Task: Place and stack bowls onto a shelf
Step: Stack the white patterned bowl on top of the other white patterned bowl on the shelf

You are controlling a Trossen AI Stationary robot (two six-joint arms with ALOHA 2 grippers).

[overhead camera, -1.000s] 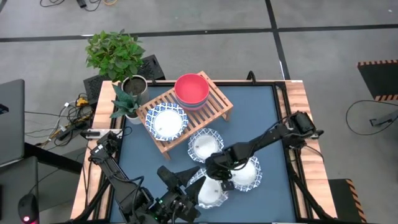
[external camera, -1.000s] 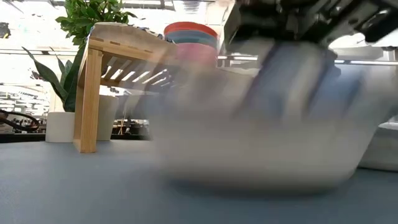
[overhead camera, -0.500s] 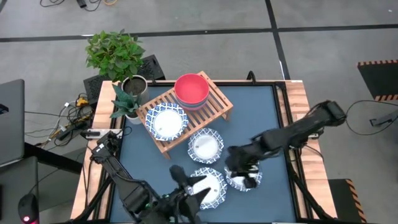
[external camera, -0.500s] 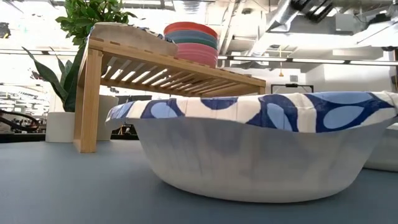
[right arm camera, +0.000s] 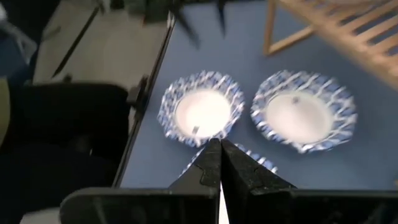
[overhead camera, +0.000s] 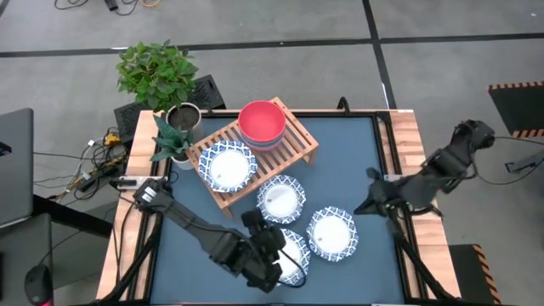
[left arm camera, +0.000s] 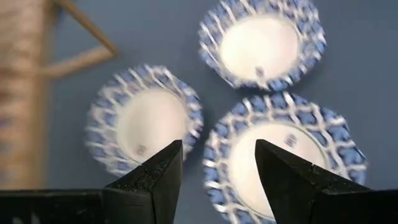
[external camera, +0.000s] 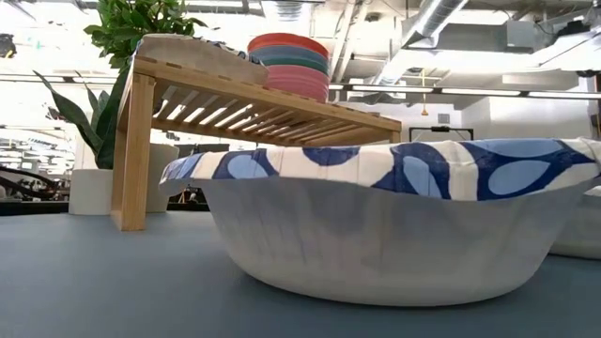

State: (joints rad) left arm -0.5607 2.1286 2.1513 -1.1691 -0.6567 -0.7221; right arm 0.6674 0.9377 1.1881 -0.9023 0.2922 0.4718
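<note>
While no writing is legible, the dark blue worktop (overhead camera: 357, 149) has wooden edges; left pincer (overhead camera: 274, 259) gapes, right pincer (overhead camera: 367, 202) is pressed together.

Dishes, four (overhead camera: 332, 233): white centres, blue lattice-patterned rims. Stacked bowls (overhead camera: 261, 121): red uppermost, grey-blue and pink beneath. Shelf (overhead camera: 293, 144): light wooden slats. Tabletop (overhead camera: 353, 161): dark blue. Plants (overhead camera: 155, 72): green leaves.

Nearest dish (overhead camera: 293, 252) half hidden under left gripper (overhead camera: 274, 255)
</note>
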